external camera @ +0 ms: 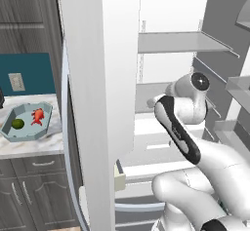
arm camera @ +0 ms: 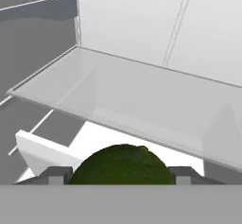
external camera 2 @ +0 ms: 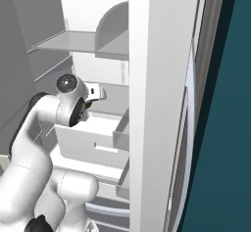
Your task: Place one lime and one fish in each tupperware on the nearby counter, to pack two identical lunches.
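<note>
Lime, dark green and round, is sitting squarely between our gripper's two dark fingertips, which are clamping it from either side, inside the open white fridge above a clear glass shelf. On the marble counter, we are seeing another lime and a red-orange fish lying in the pale teal octagonal tupperware.

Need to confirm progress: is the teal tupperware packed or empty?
Packed: the teal tupperware on the counter holds one lime and the red-orange fish.
</note>
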